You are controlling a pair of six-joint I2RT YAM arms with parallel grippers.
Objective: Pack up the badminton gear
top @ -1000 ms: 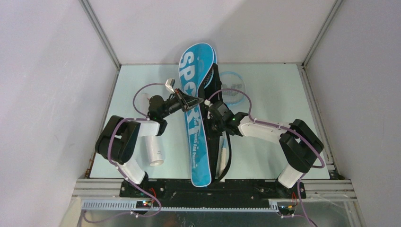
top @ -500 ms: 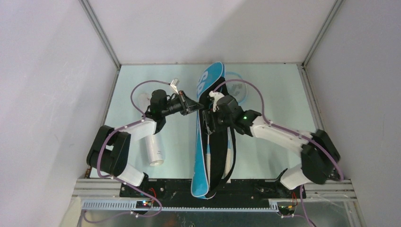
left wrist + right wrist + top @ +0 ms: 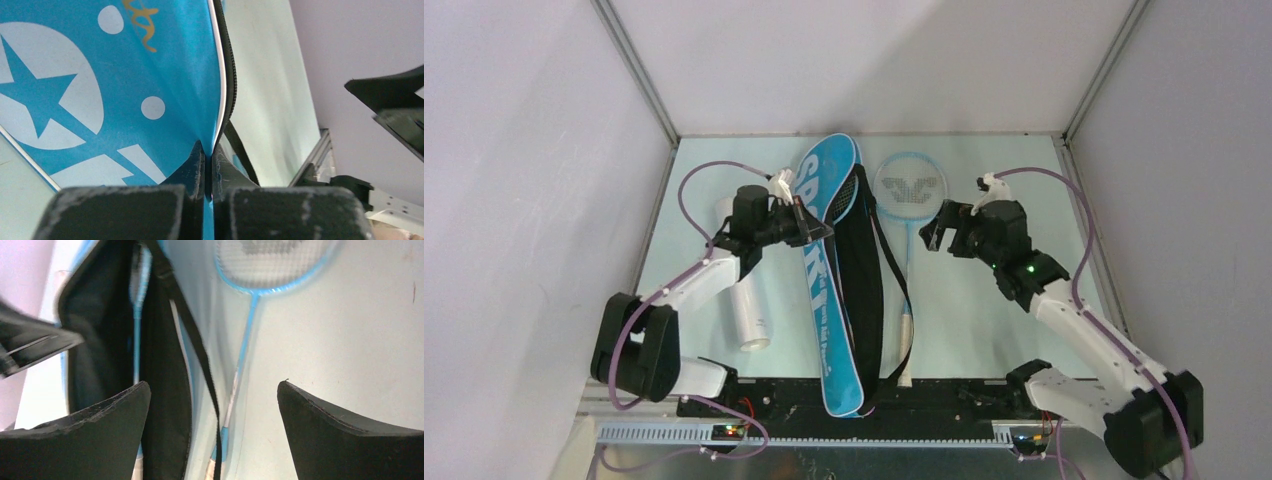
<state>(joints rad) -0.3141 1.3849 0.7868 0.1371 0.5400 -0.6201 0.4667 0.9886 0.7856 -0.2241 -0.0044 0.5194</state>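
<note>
Blue "SPORT" racket bag (image 3: 817, 300) lies lengthwise down the middle of the desk (image 3: 1014, 290), gripped at its blue flap's right edge.

From above, the left jaws are clamped on the bag's rim, its black inside showing; a racket (image 3: 908, 240) lies just right of it, a white tube (image 3: 746, 305) to its left, and the right jaws hover spread wide, holding nothing. The left wrist view shows the jaws pressed together on the blue fabric edge. The right wrist view shows the parted jaws above the racket shaft and the black strap (image 3: 186, 325).

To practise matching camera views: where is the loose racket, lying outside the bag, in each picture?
Top external: racket right of centre, beside the bag.
Left wrist: not in it.
Right wrist: racket head at top centre, shaft running down.
Shared landmark: the blue bag, in all three.
</note>
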